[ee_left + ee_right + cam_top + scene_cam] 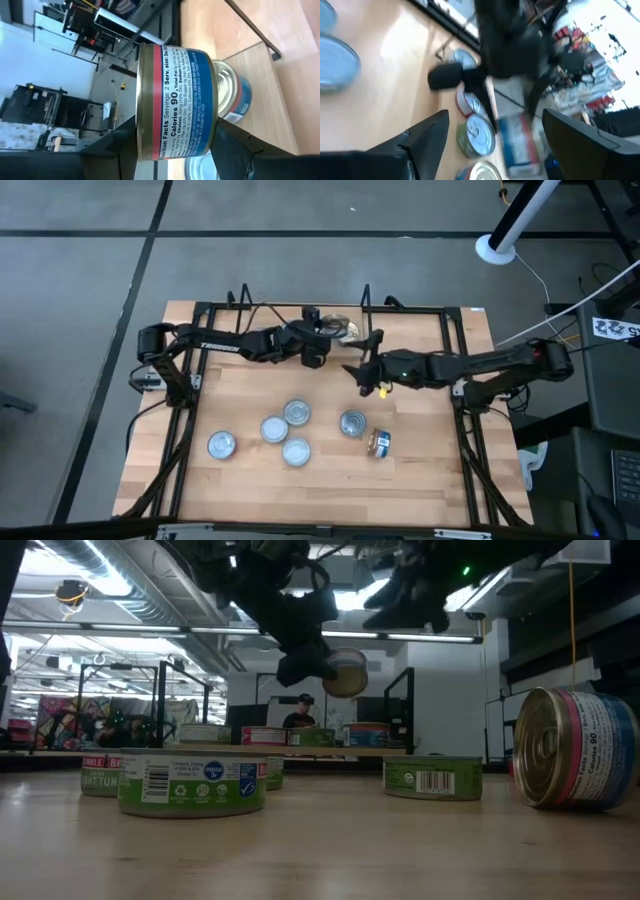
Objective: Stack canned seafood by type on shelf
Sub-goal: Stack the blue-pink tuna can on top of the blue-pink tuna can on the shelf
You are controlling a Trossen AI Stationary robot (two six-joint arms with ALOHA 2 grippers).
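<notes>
My left gripper is over the far middle of the table, shut on a blue-and-red labelled can, which the low view shows in the air. Beyond it, another blue can stands on the shelf's wooden base. My right gripper hovers open just right of it, holding nothing. Several silver-lidded cans stand flat on the table's near half. One can lies on its side. More cans sit on the shelf at the far edge. My left gripper pinches the can between its two fingers, one finger on each flat end, so the label wall faces the wrist camera. The fingers reach in from the table's left. The can is lifted clear, roughly level, above the shelf.
Black frame rails run along the left and right sides of the table and across its far edge. Both arms are close together over the far middle. Bare wood lies along the near edge. A person shows in the room far behind.
</notes>
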